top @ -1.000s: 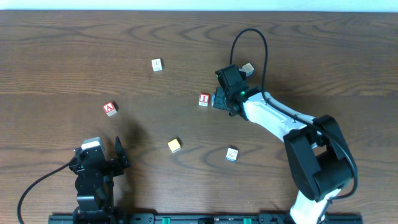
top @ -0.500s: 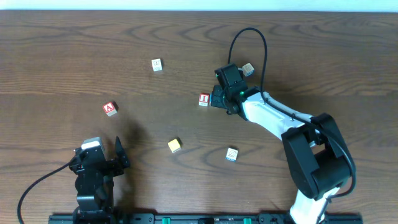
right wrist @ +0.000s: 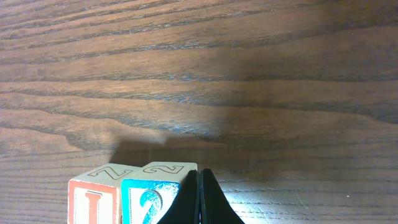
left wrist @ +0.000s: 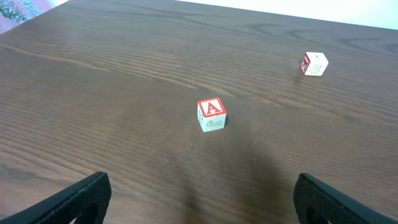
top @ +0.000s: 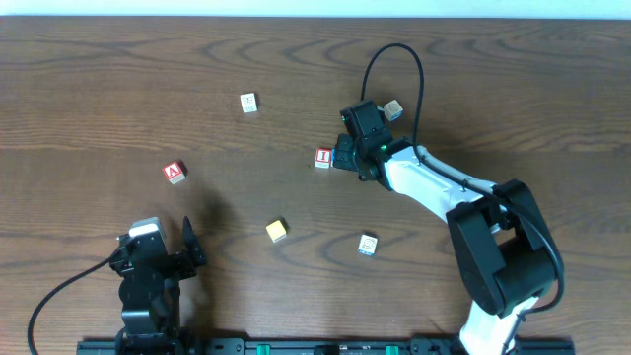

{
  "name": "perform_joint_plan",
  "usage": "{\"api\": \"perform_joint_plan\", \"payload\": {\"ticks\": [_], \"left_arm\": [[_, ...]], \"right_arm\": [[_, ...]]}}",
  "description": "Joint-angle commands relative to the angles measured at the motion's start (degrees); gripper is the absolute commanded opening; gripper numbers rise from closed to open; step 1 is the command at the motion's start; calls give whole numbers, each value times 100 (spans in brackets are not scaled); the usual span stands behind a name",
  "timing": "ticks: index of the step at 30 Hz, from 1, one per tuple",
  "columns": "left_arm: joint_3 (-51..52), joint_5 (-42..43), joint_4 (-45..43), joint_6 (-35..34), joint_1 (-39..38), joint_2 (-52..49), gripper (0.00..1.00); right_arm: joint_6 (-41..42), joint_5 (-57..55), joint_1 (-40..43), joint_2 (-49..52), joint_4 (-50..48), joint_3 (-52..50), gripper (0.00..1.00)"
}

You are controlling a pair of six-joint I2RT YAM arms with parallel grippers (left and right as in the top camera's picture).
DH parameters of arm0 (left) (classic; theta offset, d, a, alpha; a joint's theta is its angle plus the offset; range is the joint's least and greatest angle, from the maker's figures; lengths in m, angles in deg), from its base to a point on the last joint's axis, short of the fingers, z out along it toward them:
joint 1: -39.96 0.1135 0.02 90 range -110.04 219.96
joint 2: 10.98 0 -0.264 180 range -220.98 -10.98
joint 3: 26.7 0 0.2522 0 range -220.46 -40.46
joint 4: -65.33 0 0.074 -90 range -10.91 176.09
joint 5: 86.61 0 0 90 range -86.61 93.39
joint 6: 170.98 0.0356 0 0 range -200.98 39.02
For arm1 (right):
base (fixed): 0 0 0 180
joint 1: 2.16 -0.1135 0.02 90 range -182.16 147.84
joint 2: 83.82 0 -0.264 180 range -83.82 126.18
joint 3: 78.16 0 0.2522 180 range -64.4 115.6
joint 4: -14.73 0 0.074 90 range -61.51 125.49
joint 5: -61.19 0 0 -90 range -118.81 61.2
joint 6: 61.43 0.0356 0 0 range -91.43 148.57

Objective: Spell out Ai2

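Note:
The red I block and the blue 2 block stand side by side and touch near the table's middle; the I block is on the left in the right wrist view. My right gripper is shut with nothing between its fingers, its tips against the right side of the 2 block. From overhead, the right gripper hides most of the 2 block. The red A block sits alone at the left, ahead of my open, empty left gripper; it also shows in the left wrist view.
A white block lies at the back; it also shows in the left wrist view. A yellow block and a pale block lie nearer the front. Another block sits behind the right wrist, under its black cable.
My right gripper has edged slightly left, bringing the 2 block up against the I block. The left arm has not moved.

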Motion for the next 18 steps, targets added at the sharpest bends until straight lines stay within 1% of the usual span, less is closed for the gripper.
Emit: {"api": "perform_joint_plan", "payload": {"ticks": [1,3,7,10,15,16,17,18], "left_arm": [[116,-101,24,-48,13,33,95],[116,-101,24,-48,13,33,95],[114,-101,24,-48,13,33,95],[114,-103,24,-46,13,33,95],[114,-103,24,-46,13,33,95],[114,-101,24,-46,13,33,95],[114,-101,24,-46,13,33,95],[114,-101,24,-46,13,33,95]], "right_arm": [[-44,15,0,72,-13,57,1],[-48,-111,7,72,66,59,1],[-48,-708,236,-125,634,133,1],[-385,-798,503,-579,1117,330,1],[-1038,-992,691,-1779,1950,616,1],[-1196,-999,691,-2118,2076,625,4],[-1296,-999,691,-2441,2208,625,12],[-1344,-997,684,-2765,2345,625,28]]}}
